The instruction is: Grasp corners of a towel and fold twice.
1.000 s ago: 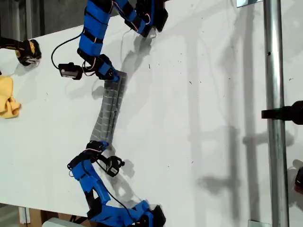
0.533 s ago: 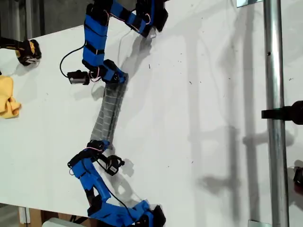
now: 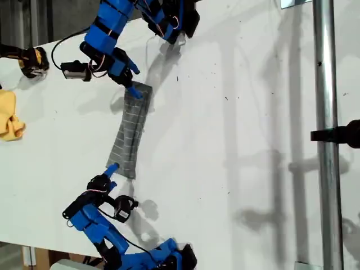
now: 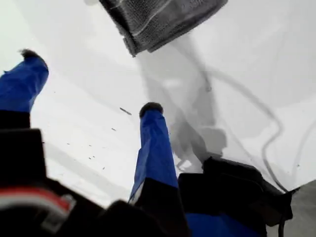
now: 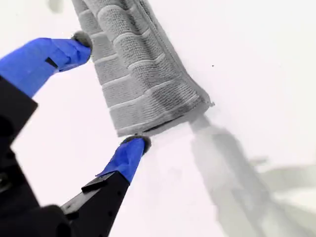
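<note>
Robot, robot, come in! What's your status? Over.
My first gripper open, just short of the towel. My second gripper open at its other end. Towel folded into a narrow strip, flat on the table. Yellow cloth well apart.

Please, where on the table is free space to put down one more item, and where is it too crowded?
The widest free patch of the table lies between the towel and the metal pole. A smaller one lies between the towel and the yellow cloth. It is crowded at both ends of the towel, where the two arms work.

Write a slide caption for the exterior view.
Two blue arms with open hands flank a folded grey striped towel on a white table; yellow cloth at the view's left edge.
</note>
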